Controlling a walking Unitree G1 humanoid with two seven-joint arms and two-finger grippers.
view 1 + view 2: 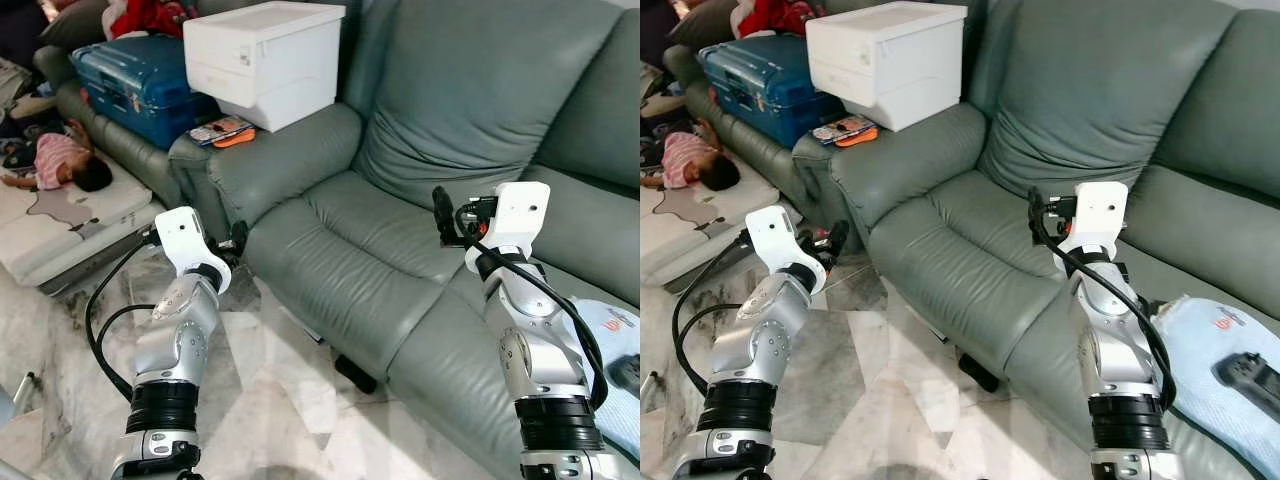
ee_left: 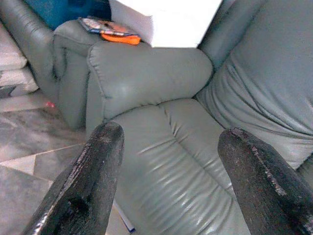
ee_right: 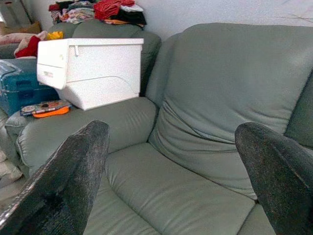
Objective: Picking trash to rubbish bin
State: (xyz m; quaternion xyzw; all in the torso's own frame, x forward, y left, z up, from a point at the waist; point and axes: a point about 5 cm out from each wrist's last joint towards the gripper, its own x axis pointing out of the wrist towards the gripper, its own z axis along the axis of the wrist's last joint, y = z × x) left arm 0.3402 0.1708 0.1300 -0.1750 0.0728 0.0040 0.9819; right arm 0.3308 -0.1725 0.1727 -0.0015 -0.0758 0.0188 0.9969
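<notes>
A grey-green leather sofa [image 1: 400, 250] with plump, creased cushions sits before the robot, its seat smooth and slightly glossy. On the rounded armrest [image 1: 290, 160] stands a white plastic box [image 1: 262, 60], boxy and hard-edged, with a lid seam round its upper part. Just beside it lies a flat orange thing [image 1: 235, 138] on a printed packet or booklet [image 1: 215, 130]; its print is too small to read. This flat pair lies with its long side running along the armrest, toward the box. No rubbish bin can be made out.

The left hand [image 2: 166, 181] hangs low beside the sofa's front corner, over the marble floor [image 1: 290, 400], its two worn black fingers [image 2: 88, 186] spread wide and holding nothing. They point at the seat and armrest. The right hand [image 3: 176, 181] is raised above the seat cushion, its fingers [image 3: 68, 181] likewise wide apart and empty, aimed at the back cushion [image 3: 234, 98] and the white box.

At the far right of the seat lies a pale blue cloth [image 1: 1210, 370] with a small red mark I cannot read, and a black device [image 1: 1250, 375] on it. Behind the armrest stands a blue hard-shell suitcase [image 1: 140, 85] with ribbed sides. A person [image 1: 60, 165] in pink stripes lies on a padded mat [image 1: 70, 220] on the floor. Clothes [image 3: 102, 11] are heaped on the next sofa's back.
</notes>
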